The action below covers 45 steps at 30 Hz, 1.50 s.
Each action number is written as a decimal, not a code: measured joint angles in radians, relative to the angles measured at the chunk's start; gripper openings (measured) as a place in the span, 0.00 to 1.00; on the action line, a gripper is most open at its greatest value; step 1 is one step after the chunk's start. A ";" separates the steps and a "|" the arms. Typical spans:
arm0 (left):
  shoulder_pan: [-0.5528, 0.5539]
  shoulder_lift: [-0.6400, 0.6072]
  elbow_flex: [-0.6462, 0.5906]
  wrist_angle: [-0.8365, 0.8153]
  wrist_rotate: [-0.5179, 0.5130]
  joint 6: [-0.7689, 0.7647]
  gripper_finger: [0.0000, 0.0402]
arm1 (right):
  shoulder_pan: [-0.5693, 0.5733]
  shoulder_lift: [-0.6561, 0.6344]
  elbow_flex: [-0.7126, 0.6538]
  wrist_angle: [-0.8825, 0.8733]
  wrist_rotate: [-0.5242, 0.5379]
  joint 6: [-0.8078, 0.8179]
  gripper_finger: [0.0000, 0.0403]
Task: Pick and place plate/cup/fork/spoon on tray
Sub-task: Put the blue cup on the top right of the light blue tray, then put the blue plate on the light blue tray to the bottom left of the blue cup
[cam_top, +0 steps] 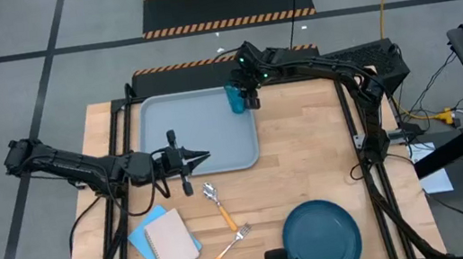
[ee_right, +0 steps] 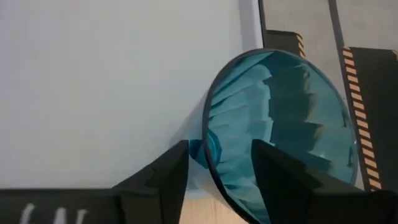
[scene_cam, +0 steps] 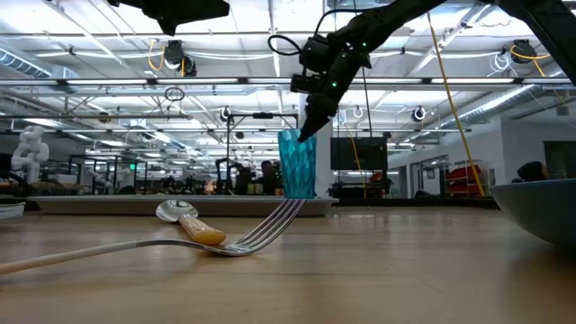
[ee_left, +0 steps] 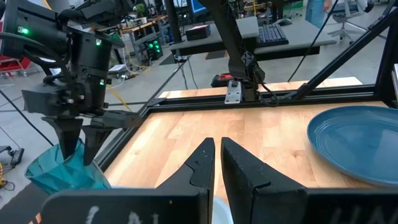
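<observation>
Wooden table (cam_top: 309, 164): right gripper (cam_top: 243, 93) part open around rim of cup (cam_top: 235, 98) standing on tray (cam_top: 158, 122) corner. Left gripper (cam_top: 204, 158) idle, fingers nearly closed, empty, at tray edge.

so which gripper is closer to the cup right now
Right. The right gripper is at the cup, its fingers straddling the cup's rim at the tray's far right corner. The left gripper hovers over the tray's near edge, well short of the cup.
</observation>
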 joint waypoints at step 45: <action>-0.002 0.000 0.000 0.032 0.001 -0.008 0.08 | 0.455 -0.487 -0.183 -0.298 0.174 0.491 0.47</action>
